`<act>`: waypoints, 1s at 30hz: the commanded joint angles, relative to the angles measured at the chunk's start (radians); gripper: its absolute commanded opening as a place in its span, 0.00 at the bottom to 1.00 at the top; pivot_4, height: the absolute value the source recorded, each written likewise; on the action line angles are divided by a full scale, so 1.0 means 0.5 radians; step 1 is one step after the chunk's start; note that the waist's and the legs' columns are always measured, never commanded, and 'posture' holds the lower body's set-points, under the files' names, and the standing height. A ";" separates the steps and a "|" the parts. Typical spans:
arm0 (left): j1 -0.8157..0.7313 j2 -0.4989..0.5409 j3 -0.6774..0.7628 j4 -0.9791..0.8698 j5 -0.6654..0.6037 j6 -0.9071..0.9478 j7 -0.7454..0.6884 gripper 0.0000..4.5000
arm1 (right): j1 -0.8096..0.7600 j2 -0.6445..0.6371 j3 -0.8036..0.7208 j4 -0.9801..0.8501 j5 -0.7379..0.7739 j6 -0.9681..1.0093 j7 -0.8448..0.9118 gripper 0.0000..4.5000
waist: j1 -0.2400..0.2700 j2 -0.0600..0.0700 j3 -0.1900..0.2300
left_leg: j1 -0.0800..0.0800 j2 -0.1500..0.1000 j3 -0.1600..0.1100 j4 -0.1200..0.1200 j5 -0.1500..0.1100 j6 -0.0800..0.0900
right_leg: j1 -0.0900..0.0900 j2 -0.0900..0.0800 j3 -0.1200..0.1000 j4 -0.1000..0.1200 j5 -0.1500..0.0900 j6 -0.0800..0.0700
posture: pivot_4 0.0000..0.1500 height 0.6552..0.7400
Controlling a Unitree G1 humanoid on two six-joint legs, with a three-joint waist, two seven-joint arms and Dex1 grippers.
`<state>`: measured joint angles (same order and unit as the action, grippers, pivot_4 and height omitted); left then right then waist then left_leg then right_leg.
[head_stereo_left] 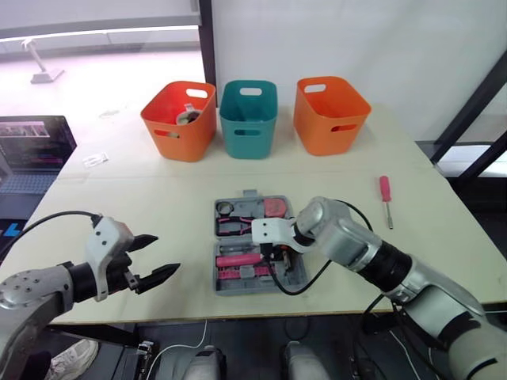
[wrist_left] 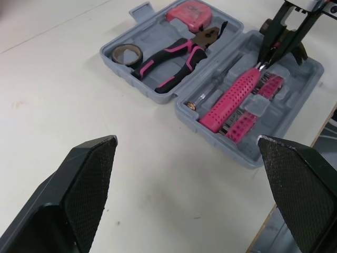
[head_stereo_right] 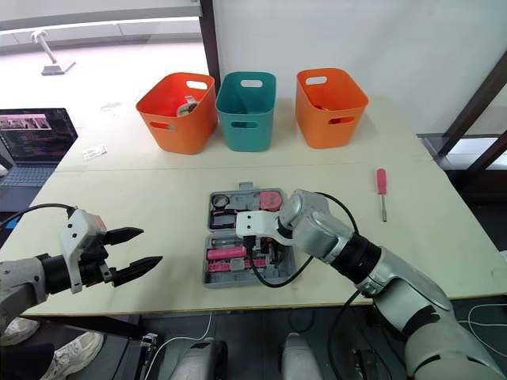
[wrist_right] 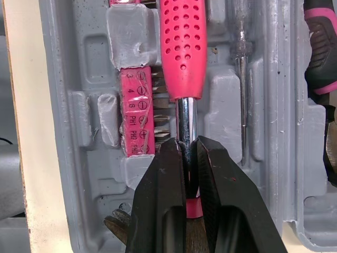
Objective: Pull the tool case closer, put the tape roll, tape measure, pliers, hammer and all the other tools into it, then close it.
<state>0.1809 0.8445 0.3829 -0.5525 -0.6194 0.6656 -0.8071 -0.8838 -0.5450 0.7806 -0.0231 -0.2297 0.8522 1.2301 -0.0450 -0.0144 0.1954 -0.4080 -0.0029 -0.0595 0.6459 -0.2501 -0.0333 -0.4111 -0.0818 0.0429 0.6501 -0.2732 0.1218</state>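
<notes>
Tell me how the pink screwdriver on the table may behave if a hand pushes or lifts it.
The screwdriver is probably stiff: a thin metal shaft in a pink handle. Pushed sideways, it may roll on the flat table, as the handle looks round. Held by the shaft, it would likely tip toward the thicker handle.

table (head_stereo_left: pixel 142 198): left orange bin (head_stereo_left: pixel 179 120) | teal bin (head_stereo_left: pixel 249 119) | right orange bin (head_stereo_left: pixel 330 115), in a row | laptop (head_stereo_left: pixel 32 154): open, left of table

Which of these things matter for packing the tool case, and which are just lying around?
Job: tool case, tape roll, pliers, tape measure, hammer held by right gripper, loose screwdriver.
Lying about: left orange basket, teal basket, right orange basket, laptop.
</notes>
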 commanded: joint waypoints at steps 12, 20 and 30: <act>-0.036 -0.010 -0.066 -0.063 0.002 -0.020 0.020 1.00 | -0.056 0.028 -0.087 -0.113 0.044 0.012 0.012 0.47 | 0.003 0.000 0.000 | 0.000 0.000 0.000 0.000 0.000 0.000 | 0.000 0.000 0.000 0.000 0.000 0.000 | 1.00 1.00; -0.065 -0.005 -0.078 -0.046 -0.008 -0.027 0.011 1.00 | -0.056 0.137 -0.871 -0.269 0.633 0.367 0.025 0.47 | 0.002 -0.001 0.000 | 0.000 0.000 0.000 0.000 0.000 0.000 | 0.001 0.000 0.000 0.000 0.000 0.000 | 1.00 1.00; -0.170 0.000 -0.169 -0.002 0.001 -0.027 -0.016 1.00 | 0.474 0.112 -0.978 -0.293 0.597 -0.581 -0.306 0.17 | 0.001 -0.003 -0.002 | 0.001 -0.001 0.001 0.001 0.000 0.000 | 0.003 -0.001 0.000 -0.001 0.000 0.000 | 1.00 1.00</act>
<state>0.1022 0.8402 0.2918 -0.5423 -0.6197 0.6646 -0.8073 -0.6627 -0.4804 0.2789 -0.1633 0.0961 0.6813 1.0880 -0.0443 -0.0158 0.1944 -0.4073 -0.0031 -0.0591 0.6462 -0.2501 -0.0332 -0.4096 -0.0821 0.0429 0.6500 -0.2731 0.1218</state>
